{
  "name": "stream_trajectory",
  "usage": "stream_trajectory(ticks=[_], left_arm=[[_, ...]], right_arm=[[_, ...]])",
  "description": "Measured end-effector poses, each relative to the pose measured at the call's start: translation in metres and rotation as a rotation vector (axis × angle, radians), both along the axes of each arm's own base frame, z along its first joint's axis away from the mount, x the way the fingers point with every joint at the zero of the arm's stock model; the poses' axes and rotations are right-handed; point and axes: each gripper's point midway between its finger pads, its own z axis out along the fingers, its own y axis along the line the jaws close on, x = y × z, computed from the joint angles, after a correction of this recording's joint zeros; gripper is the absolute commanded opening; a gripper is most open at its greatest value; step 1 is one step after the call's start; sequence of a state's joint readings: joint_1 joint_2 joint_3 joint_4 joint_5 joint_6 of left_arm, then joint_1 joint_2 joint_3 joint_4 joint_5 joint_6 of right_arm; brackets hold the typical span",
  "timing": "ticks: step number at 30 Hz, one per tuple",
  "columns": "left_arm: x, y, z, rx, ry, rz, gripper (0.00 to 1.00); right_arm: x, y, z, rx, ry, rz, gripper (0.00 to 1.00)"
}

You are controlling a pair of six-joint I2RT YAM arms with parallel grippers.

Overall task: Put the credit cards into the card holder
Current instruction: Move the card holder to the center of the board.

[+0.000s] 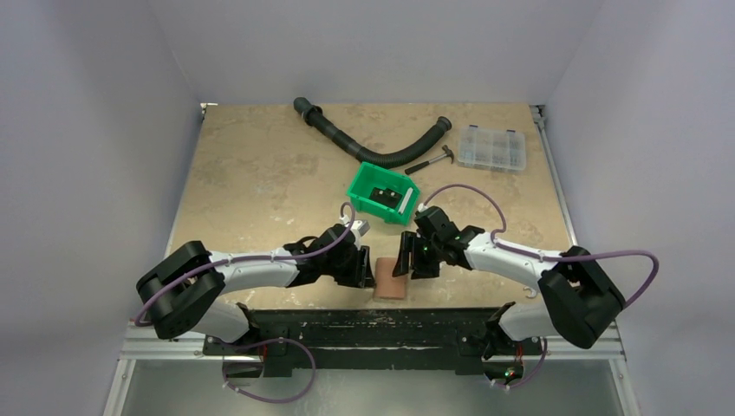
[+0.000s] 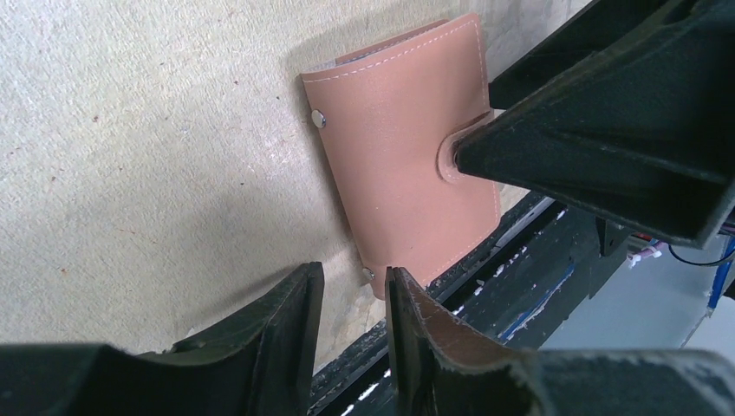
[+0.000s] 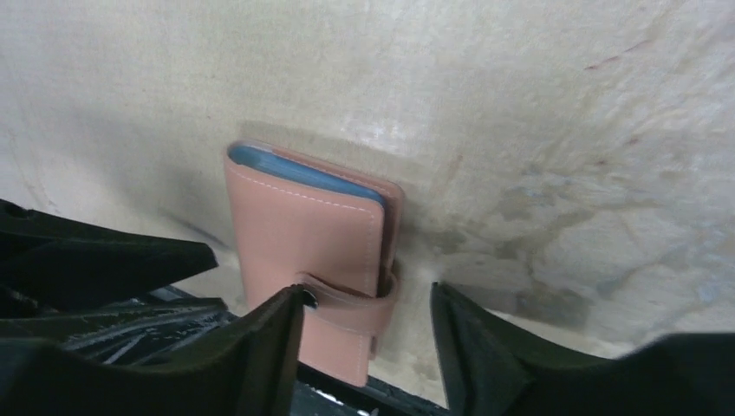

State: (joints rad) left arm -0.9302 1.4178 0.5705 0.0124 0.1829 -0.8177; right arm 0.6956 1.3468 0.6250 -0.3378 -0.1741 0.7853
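Table (image 1: 260,173): tan top, fills the middle of the overhead view.
Left gripper (image 2: 354,290): bottom of its wrist view, jaws a little apart, pinching nothing.
Right gripper (image 3: 368,303): jaws spread, one finger touching the strap (image 3: 347,299).
Card holder (image 1: 390,280): folded, lying flat, lower centre, between both grippers.
Blue card (image 3: 303,173): edge shows between the folded covers, probably one card.

Matt stitched leather card holder (image 2: 399,173), shiny metal studs (image 2: 318,117), rough mottled tabletop (image 2: 130,156)
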Motion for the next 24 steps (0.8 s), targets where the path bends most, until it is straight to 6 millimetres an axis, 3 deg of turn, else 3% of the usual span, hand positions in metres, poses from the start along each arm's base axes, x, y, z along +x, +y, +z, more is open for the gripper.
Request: stream_trajectory(ticks=[2, 4, 13, 15, 19, 24], left_arm=[[0.0, 0.0, 0.0, 0.0, 0.0, 0.0, 0.36], [0.0, 0.0, 0.0, 0.0, 0.0, 0.0, 0.36], [0.001, 0.004, 0.002, 0.01, -0.005, 0.011, 0.36], [0.004, 0.01, 0.005, 0.019, -0.012, 0.024, 0.36], [0.021, 0.025, 0.028, 0.013, -0.063, 0.08, 0.37], [0.047, 0.041, 0.076, 0.001, -0.175, 0.149, 0.38]], right_arm=[[0.001, 0.003, -0.001, 0.008, 0.001, 0.0, 0.4], [0.003, 0.007, 0.001, 0.024, -0.01, 0.008, 0.33], [0.0, 0.013, 0.006, 0.076, -0.018, 0.022, 0.29], [-0.003, 0.016, 0.006, 0.101, -0.007, 0.03, 0.21], [-0.008, 0.021, 0.006, 0.142, 0.01, 0.036, 0.18], [-0.006, 0.032, 0.011, 0.185, 0.005, 0.039, 0.11]])
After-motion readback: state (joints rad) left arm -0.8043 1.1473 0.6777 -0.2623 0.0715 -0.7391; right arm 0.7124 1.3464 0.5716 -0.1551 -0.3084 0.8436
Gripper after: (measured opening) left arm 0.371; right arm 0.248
